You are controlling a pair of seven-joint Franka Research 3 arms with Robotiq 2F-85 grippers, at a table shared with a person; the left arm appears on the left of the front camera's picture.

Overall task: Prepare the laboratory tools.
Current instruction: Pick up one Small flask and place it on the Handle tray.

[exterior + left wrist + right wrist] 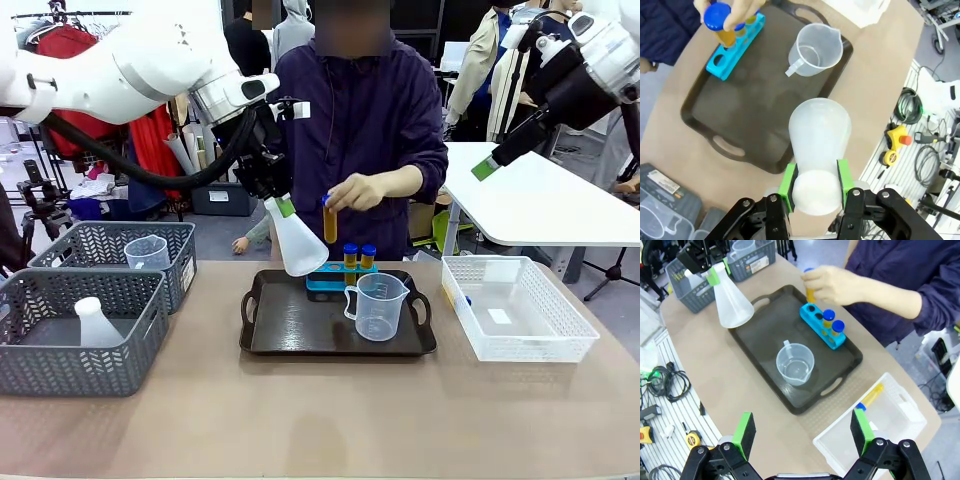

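The robot's left hand (816,182) is seen closed on the neck of the translucent white conical flask (820,130), with one green pad pressed to each side. The flask is held tilted, wide base lowest, over the left end of the dark tray (300,345); whether the base touches the tray cannot be told. The robot's right hand (803,432) is held high at the right side of the tabletop (320,420), its jaws spread wide with nothing between them.

The clear measuring beaker (378,308) is set upright on the tray, right of the middle. The low blue rack (325,281) is placed along the tray's far edge, and two blue-capped amber tubes (359,256) are stood in its right-hand holes. A third tube (330,222) is held upright by the person's hand (365,190) just above the rack's left holes.

A further tube (871,395) is seen lying in the white mesh basket (515,310) at the right. Another flask (95,322) and another beaker (147,252) are kept in the grey lattice baskets (60,375) at the left.
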